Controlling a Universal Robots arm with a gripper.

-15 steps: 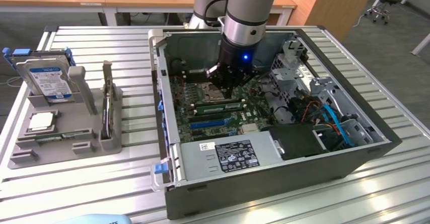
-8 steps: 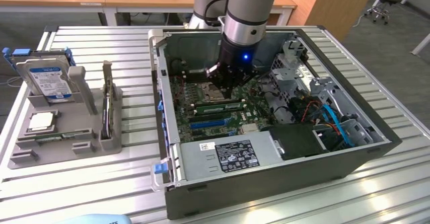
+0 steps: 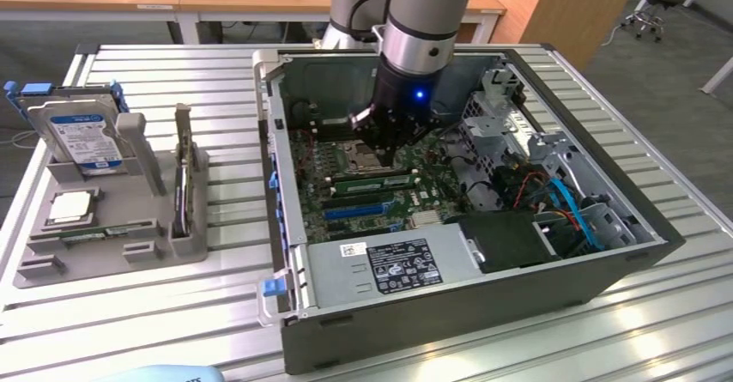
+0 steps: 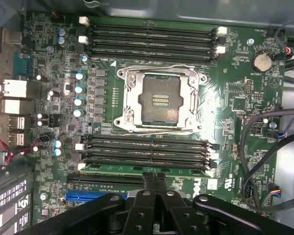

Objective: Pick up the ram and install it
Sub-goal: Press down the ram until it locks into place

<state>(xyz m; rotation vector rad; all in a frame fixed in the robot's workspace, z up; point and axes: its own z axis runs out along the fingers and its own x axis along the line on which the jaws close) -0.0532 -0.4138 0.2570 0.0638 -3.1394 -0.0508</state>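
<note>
We saw the claw point(image 4: 155, 182) pressed together over the ram point(image 4: 146, 168) — the stick already lay in its slot beside the socket point(image 4: 158, 100), seemingly seated, with little left to do.

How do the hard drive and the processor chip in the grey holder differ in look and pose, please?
The hard drive stands on edge, leaning slightly back, while the processor chip lies flat. The hard drive is the larger and oblong; the processor chip is small and square. The hard drive bears a blue label; the processor chip has a plain silver top. Both sit in the grey holder at the exterior view's left, outside the computer case.
</note>
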